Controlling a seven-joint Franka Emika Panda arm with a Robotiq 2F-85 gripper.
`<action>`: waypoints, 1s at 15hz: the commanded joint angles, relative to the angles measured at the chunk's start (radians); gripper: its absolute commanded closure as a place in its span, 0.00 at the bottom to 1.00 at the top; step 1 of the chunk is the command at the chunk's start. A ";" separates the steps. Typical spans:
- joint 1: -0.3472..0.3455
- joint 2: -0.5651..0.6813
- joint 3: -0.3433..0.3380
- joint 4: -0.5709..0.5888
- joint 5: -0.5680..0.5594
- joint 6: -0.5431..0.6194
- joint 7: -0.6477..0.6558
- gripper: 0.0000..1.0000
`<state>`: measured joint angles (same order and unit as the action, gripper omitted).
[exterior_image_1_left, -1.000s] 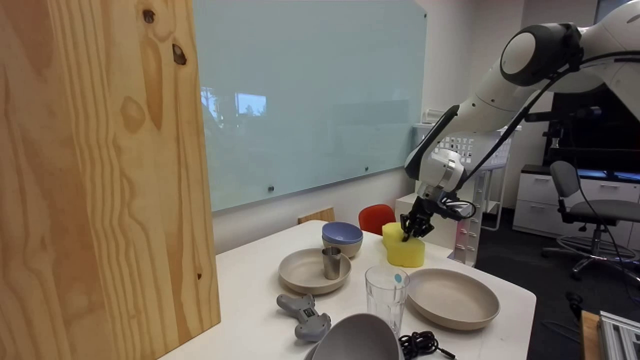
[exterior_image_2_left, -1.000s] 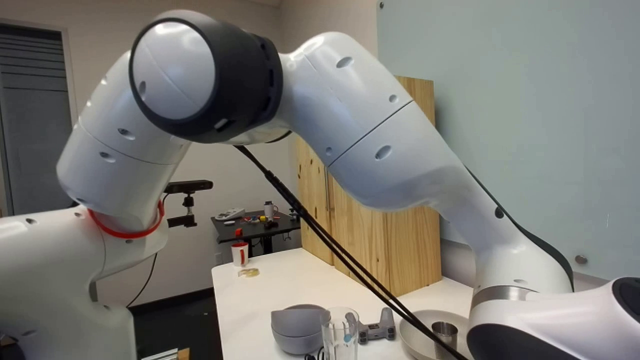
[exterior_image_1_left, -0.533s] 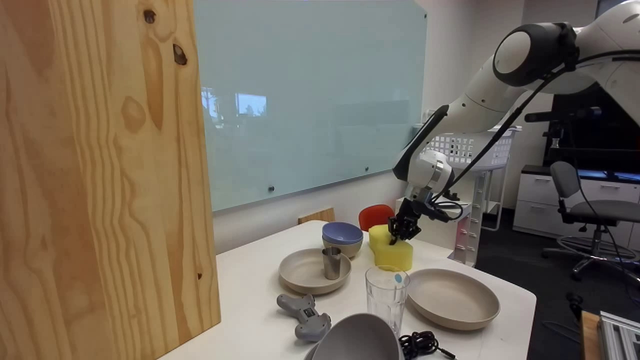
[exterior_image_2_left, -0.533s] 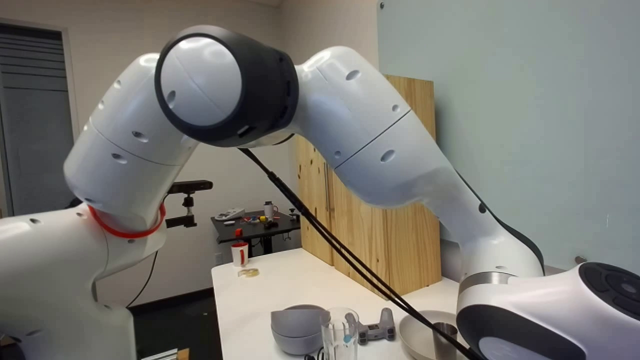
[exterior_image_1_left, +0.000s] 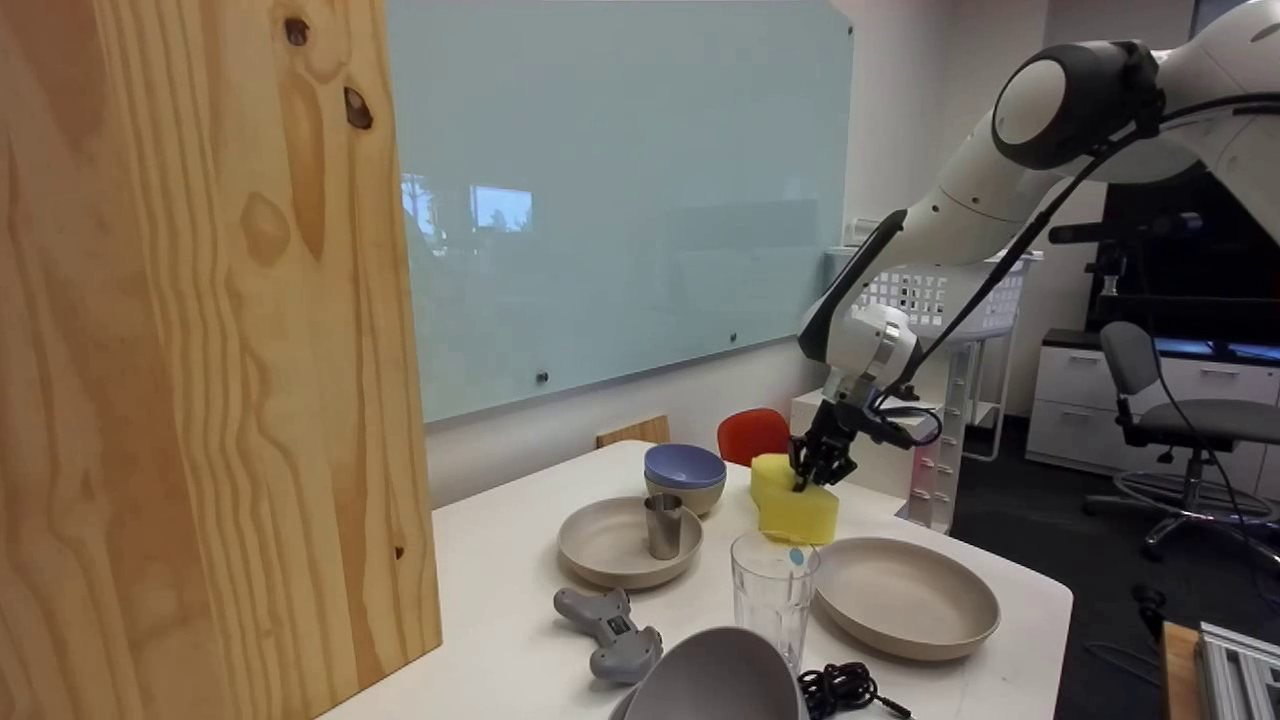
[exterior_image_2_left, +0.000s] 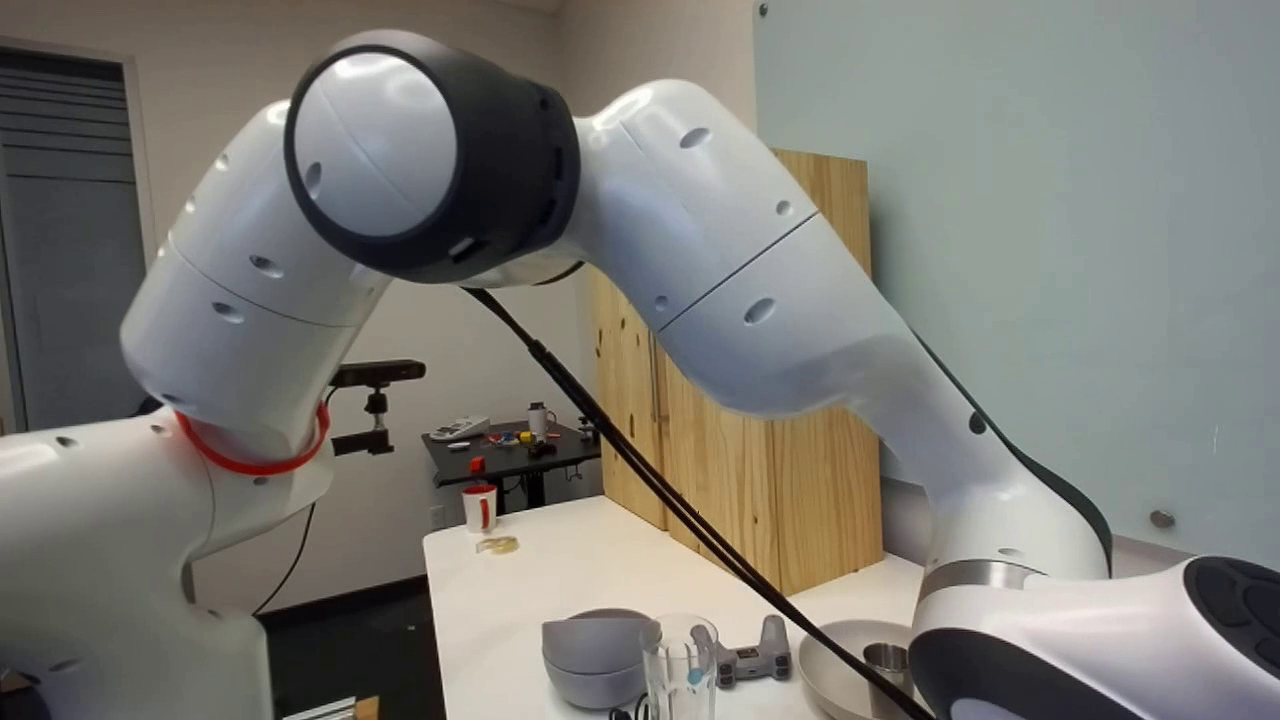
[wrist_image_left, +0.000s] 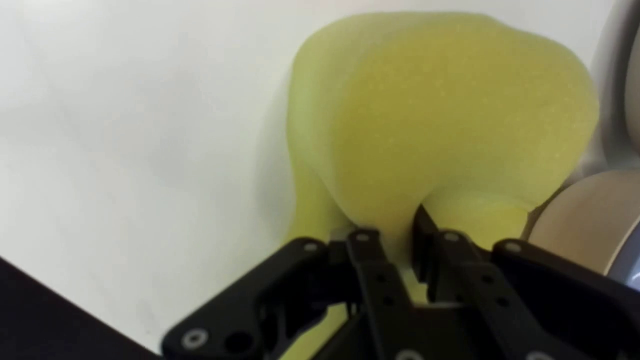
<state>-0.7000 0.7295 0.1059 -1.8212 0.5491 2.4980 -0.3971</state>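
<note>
wrist view: the gripper (wrist_image_left: 397, 237) pinches the yellow sponge (wrist_image_left: 465, 110), right of upper centre, at its narrow waist. sound handling would call for a light, even squeeze, since it looks soft, and clearance from the beige bowl (wrist_image_left: 582, 217) at lower right.

- Sponge (wrist_image_left: 465, 115): lower part is hiding behind the gripper (wrist_image_left: 393, 232), bottom centre, wrist view.
- Grey bowl (exterior_image_1_left: 720, 680): bottom edge is cutting it, exterior view.
- Arm (exterior_image_2_left: 780, 290): lower right corner is cropping it, exterior view.
- Small items (exterior_image_2_left: 525, 437), left of centre: showing too tiny for naming.
</note>
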 joint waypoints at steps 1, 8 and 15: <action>-0.023 -0.016 -0.057 -0.055 0.011 0.007 0.008 0.95; -0.030 -0.005 -0.143 0.025 -0.049 -0.022 0.042 0.95; 0.031 -0.045 -0.135 -0.007 -0.123 -0.040 0.036 0.95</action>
<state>-0.6982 0.6967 -0.0279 -1.8152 0.4687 2.4803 -0.3755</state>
